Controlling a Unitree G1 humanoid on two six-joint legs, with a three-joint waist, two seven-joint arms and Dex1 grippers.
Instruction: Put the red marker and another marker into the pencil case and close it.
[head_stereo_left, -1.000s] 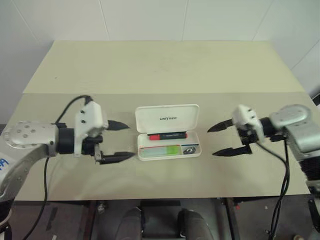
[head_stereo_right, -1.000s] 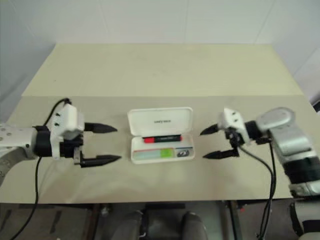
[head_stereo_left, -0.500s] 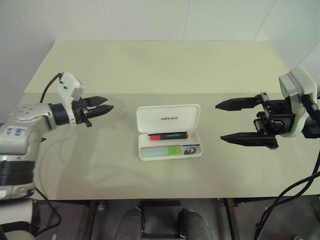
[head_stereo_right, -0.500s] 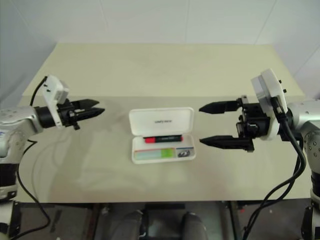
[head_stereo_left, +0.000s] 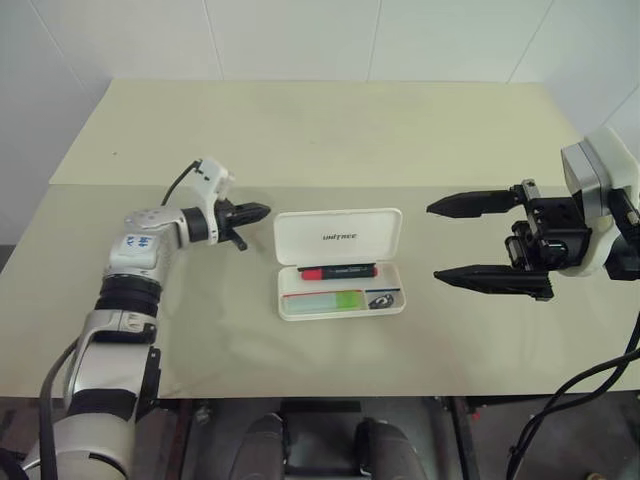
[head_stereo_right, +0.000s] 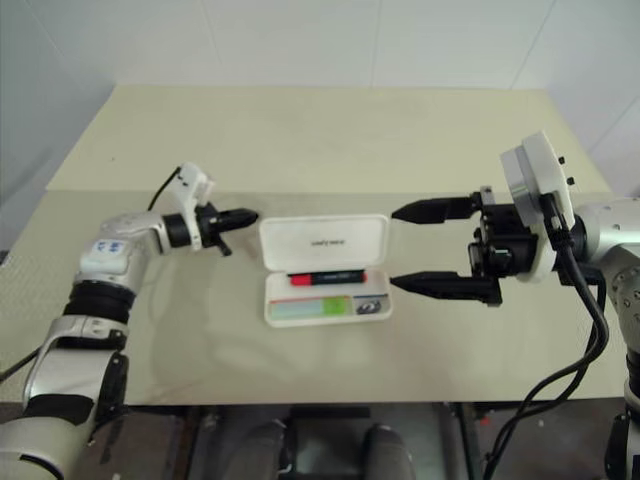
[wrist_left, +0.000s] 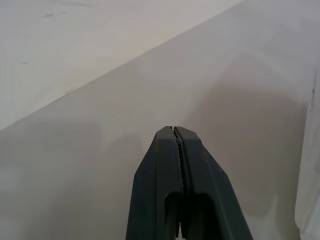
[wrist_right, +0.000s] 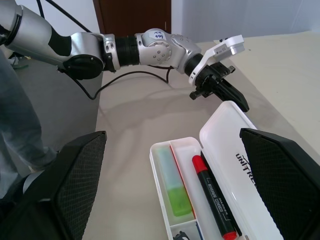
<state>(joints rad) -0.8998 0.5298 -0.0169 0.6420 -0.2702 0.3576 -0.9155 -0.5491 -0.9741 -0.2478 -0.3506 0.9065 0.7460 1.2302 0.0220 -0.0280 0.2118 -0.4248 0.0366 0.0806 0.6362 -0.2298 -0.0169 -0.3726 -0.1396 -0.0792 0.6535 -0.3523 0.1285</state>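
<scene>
Lying in one open pencil case (head_stereo_left: 338, 236): two markers; left jaws clenched, right spread.

The worktop (head_stereo_left: 320, 130) is a pale beige rectangular surface filling the middle of the frame, with a straight seam running left to right across it just above centre. The pencil case (head_stereo_left: 339, 262) lies directly on it, slightly below centre, lid open and hinged back toward the upper edge. The case's open tray faces the lower edge of the frame.
</scene>
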